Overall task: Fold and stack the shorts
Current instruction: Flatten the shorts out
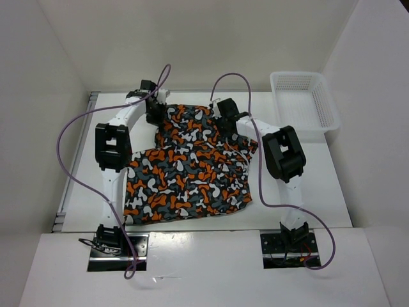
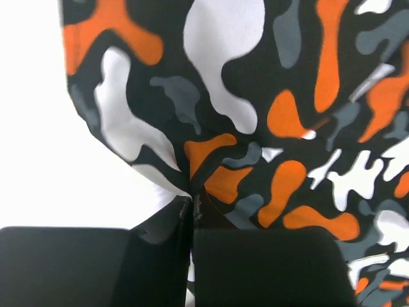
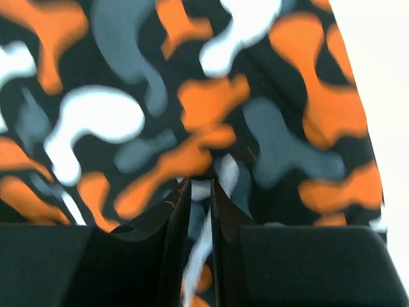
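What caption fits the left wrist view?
Left gripper pinching the edge of the printed shorts over the white table.

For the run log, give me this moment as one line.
phase: grasp far edge | shorts: spread on table | left gripper: shut on shorts | right gripper: shut on shorts | basket: far right

Right of the shorts (image 1: 185,173) the bench (image 1: 319,185) lay bare and passable; farther right of them, a white mesh basket (image 1: 327,105) stood out of the way.
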Available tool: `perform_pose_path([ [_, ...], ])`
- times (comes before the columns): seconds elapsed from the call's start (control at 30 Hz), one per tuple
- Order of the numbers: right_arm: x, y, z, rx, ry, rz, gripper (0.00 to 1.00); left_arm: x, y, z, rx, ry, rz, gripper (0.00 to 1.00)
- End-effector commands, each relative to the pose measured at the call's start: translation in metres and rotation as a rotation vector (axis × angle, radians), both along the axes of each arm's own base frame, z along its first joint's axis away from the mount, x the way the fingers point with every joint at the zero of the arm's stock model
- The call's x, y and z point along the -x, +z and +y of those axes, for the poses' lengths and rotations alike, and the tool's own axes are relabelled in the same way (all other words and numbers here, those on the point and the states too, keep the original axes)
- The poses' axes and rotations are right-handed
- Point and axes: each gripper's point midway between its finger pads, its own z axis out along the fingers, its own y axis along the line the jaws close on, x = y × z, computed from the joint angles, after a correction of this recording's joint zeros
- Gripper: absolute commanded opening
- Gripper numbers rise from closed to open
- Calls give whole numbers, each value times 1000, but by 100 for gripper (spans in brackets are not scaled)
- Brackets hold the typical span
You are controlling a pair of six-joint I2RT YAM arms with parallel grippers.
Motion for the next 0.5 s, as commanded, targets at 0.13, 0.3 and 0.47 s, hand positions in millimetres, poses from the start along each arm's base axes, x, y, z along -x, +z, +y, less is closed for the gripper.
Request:
perform_pose_path([
  [0.13, -14, 6, 23, -6, 46, -52, 23, 27, 113, -73, -152, -98, -242, 23],
  [0.3, -10, 8, 34, -13, 71, -49, 25, 103, 73, -141, 24, -325, 6, 61],
  [0.47, -15, 28, 12, 47, 17, -111, 29, 131, 65, -134, 51, -338, 115, 73],
])
